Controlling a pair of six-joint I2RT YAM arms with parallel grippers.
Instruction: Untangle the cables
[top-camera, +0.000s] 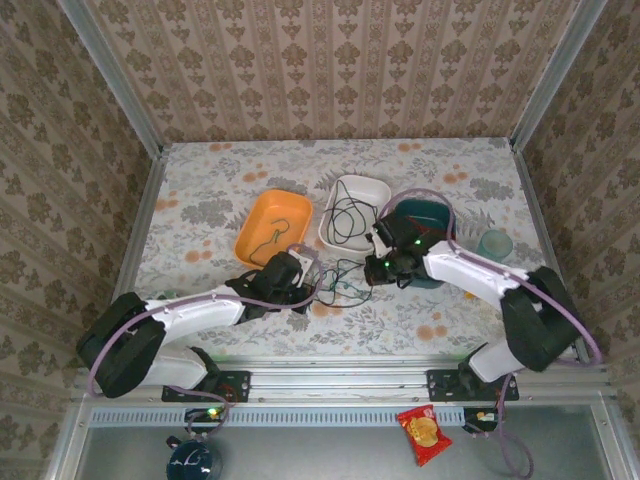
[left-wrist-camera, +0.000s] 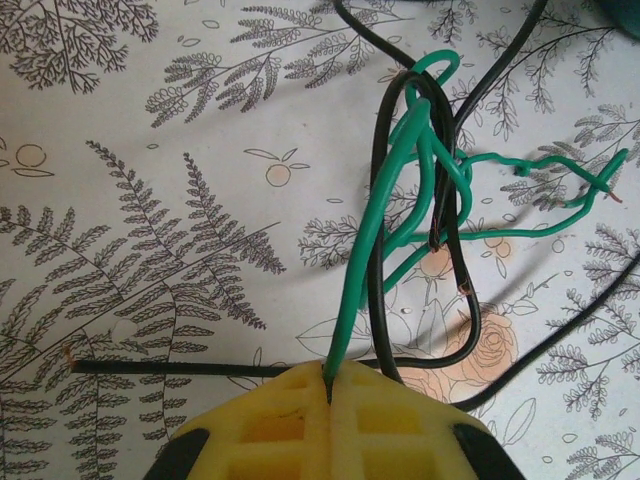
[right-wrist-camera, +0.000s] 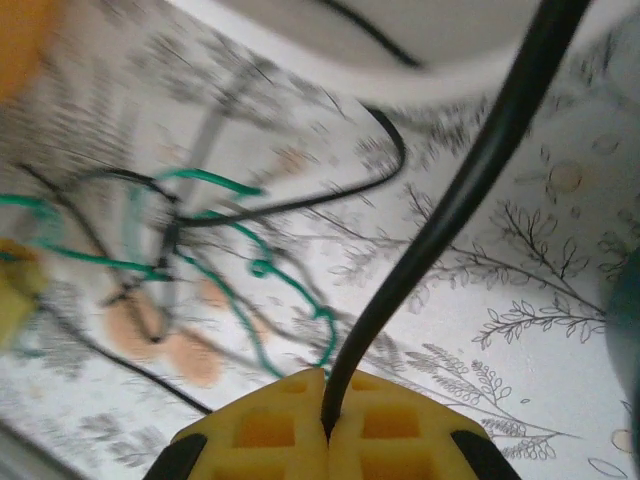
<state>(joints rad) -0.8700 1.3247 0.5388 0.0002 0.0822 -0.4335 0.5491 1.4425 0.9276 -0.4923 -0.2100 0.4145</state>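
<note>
The left gripper (left-wrist-camera: 328, 388) is squeezed shut on a green cable (left-wrist-camera: 368, 250). The right gripper (right-wrist-camera: 325, 405) is squeezed shut on a black cable (right-wrist-camera: 452, 210). The cables lie in a messy knot on the worktop (top-camera: 200, 200), between the two grippers. Green and black ones loop around each other there. More black cable sits in the white tray (top-camera: 365, 181). A thin cable lies in the orange tray (top-camera: 244, 245) beside it.
</note>
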